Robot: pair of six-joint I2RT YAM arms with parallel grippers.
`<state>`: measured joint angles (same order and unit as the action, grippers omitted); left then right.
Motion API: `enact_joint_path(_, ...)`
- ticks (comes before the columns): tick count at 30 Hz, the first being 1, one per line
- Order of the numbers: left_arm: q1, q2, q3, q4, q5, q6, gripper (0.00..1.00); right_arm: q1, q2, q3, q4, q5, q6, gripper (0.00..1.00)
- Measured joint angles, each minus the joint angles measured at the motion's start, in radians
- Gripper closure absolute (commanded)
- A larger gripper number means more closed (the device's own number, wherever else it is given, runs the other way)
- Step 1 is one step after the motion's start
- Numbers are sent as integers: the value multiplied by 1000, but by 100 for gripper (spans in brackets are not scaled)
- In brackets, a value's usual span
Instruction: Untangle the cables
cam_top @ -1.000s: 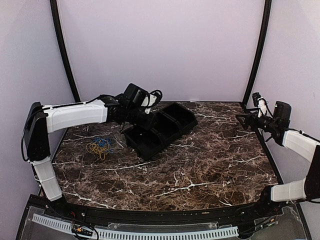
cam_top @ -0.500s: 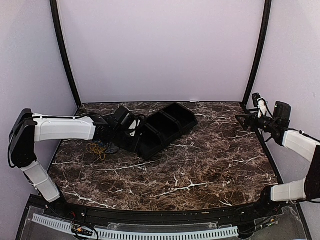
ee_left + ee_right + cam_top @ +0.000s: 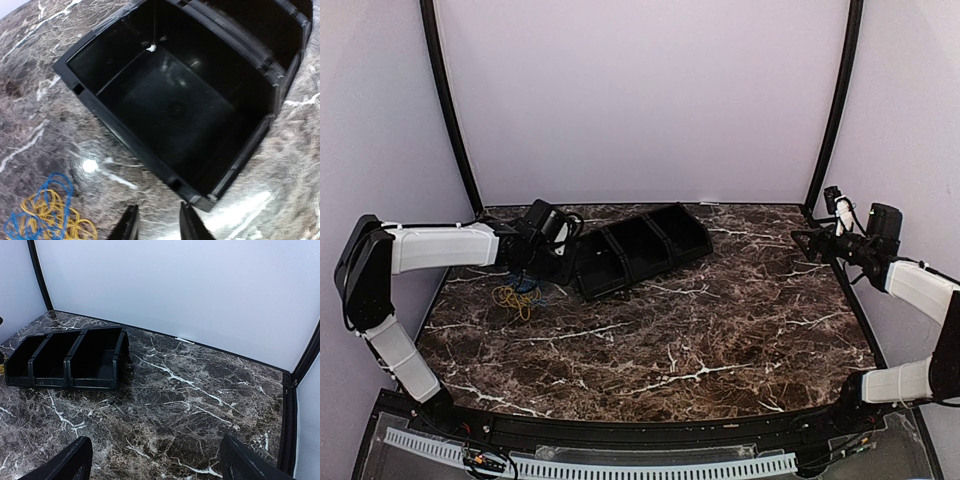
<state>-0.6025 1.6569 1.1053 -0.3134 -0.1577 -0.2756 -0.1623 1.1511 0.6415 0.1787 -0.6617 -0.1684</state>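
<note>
The cables (image 3: 517,294) are a small tangle of yellow and blue loops on the marble table, left of the black three-compartment tray (image 3: 665,262). They also show at the bottom left of the left wrist view (image 3: 42,216). My left gripper (image 3: 558,268) hovers between the cables and the tray's left end. In its own view (image 3: 159,227) the jaws stand apart with nothing between them, just short of the tray's corner (image 3: 210,197). My right gripper (image 3: 810,240) is wide open and empty at the far right, high above the table (image 3: 157,465).
The tray's compartments look empty in the right wrist view (image 3: 70,382). Black frame posts (image 3: 450,110) stand at the back corners, with white walls behind. The marble table's (image 3: 720,330) front edge meets a black rail.
My left arm has swung left and down, from over the tray to beside its left end near the cables. The tray's left end has shifted back. The right arm has not moved.
</note>
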Motion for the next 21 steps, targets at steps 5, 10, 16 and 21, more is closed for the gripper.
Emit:
enact_joint_path(5, -20, -105, -47, 23, -22, -13, 24, 0, 0, 0, 0, 0, -7, 10)
enact_joint_path(10, 10, -222, -146, 26, -200, -105, 17, 0, 0, 2, -1, -1, -11, 10)
enact_joint_path(16, 89, -188, -256, 22, -279, -230, 16, 0, 0, 2, -3, 0, -11, 10)
enact_joint_path(21, 89, -134, -309, 60, -238, -287, 29, 0, 0, 2, -7, 0, -11, 10)
